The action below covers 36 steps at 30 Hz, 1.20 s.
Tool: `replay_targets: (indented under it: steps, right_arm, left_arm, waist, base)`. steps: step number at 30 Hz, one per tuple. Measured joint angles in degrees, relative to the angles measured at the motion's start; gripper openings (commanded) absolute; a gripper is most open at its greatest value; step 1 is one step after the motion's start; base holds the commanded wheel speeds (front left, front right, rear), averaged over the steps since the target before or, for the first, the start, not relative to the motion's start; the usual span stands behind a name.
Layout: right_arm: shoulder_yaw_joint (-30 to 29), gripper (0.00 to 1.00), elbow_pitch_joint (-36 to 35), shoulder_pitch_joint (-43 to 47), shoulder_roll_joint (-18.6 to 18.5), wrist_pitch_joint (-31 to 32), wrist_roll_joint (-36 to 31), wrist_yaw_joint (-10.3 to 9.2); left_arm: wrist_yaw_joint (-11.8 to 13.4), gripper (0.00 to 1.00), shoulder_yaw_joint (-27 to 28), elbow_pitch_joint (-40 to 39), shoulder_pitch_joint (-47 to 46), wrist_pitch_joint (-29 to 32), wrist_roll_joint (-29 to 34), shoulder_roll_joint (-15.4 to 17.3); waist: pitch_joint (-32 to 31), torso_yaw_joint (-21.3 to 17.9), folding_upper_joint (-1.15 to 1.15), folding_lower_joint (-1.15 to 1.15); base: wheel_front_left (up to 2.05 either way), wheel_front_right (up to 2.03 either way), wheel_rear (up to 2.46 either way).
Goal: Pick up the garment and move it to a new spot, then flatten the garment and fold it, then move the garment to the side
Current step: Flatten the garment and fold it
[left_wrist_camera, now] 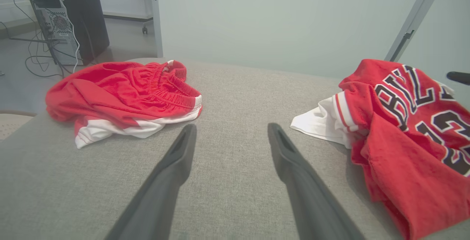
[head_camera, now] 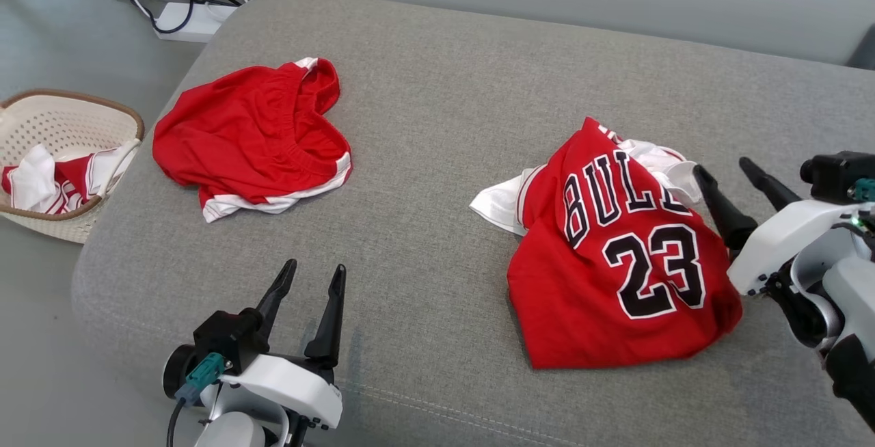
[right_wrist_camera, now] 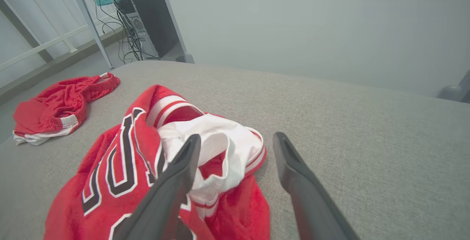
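The jersey (head_camera: 615, 262) lies in a crumpled heap on the right half of the grey cushion (head_camera: 437, 91), number side up, with a white lining spilling out at its top and left edge. It is neither flat nor folded, so I judge the task to be early: flattening, folding and moving it aside are all left. Red shorts (head_camera: 253, 136) lie well apart to the left, and a basket (head_camera: 75, 102) stands off the cushion's left end. The right claw (head_camera: 721, 167) stands wide open at the jersey's upper right edge, one finger over the white fabric, gripping nothing. The left claw (head_camera: 316, 266) is wide open too, holding nothing, above bare cushion between the two garments.
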Motion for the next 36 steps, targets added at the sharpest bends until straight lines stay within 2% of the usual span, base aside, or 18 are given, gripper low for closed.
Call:
replay_targets:
  steps: [9,17,18,19,20,21,23,27,31,36]
  right_arm:
    - [0.5,1.00,6.9,-4.4,1.3,6.0,-3.3,0.00]
    - [2.2,0.98,8.1,-4.5,1.5,9.6,-4.0,0.00]
    - [2.5,0.80,8.3,-4.5,1.5,10.1,-4.1,0.00]
    - [2.8,0.42,8.6,-4.5,1.5,10.7,-4.5,0.00]
    - [2.9,0.18,8.8,-4.5,1.5,11.1,-4.9,0.00]
    - [2.9,0.00,9.3,-4.6,1.5,11.3,-5.2,0.00]
    - [2.9,0.00,10.4,-5.5,1.7,11.4,-6.0,0.00]
    - [2.0,0.00,9.7,-9.3,2.1,7.3,-7.5,0.00]
    - [1.3,0.00,6.1,-15.1,2.3,3.3,-9.5,0.00]
    - [1.0,0.00,2.3,-21.4,2.7,2.1,-11.1,0.00]
  left_arm:
    - [0.5,1.00,-1.3,-0.2,-0.5,0.0,-1.2,0.0]
    - [1.1,1.00,-1.4,-0.9,-0.9,0.0,-1.7,0.0]
    - [1.1,1.00,-1.4,-1.0,-0.9,0.0,-1.9,0.0]
    - [1.1,1.00,-1.5,-1.0,-0.9,0.0,-1.9,0.0]
    - [1.1,1.00,-1.6,-1.1,-0.9,0.0,-1.9,0.0]
    - [1.1,1.00,-1.8,-1.1,-0.9,0.0,-1.9,0.0]
    - [1.1,1.00,-2.1,-1.2,-0.9,0.0,-1.9,0.0]
    - [1.1,1.00,-3.1,-1.5,-1.0,0.0,-2.3,0.0]
    - [1.1,1.00,-4.0,-1.9,-1.0,0.0,-2.5,0.0]
    - [1.0,1.00,-6.8,-2.8,-1.0,0.0,-3.6,0.0]
  waist:
    - [2.0,2.8,0.00,0.00]
    - [1.7,3.2,0.00,0.00]
    - [1.7,3.1,0.00,0.00]
    - [1.7,3.0,0.00,0.00]
    - [1.7,2.9,0.00,0.00]
    - [1.7,2.8,0.00,0.00]
    - [1.8,2.7,0.00,0.00]
    - [2.0,2.7,0.00,0.00]
    - [1.6,2.6,0.00,0.00]
    - [0.5,2.1,0.00,0.00]
  base:
    - [0.00,0.00,0.00]
    - [0.00,0.00,0.00]
    - [0.00,0.00,0.00]
    - [0.00,0.00,0.00]
    - [0.00,0.00,0.00]
    - [0.00,0.00,0.00]
    - [0.00,0.00,0.00]
    - [0.00,0.00,0.00]
    - [0.00,0.00,0.00]
    - [0.00,0.00,0.00]
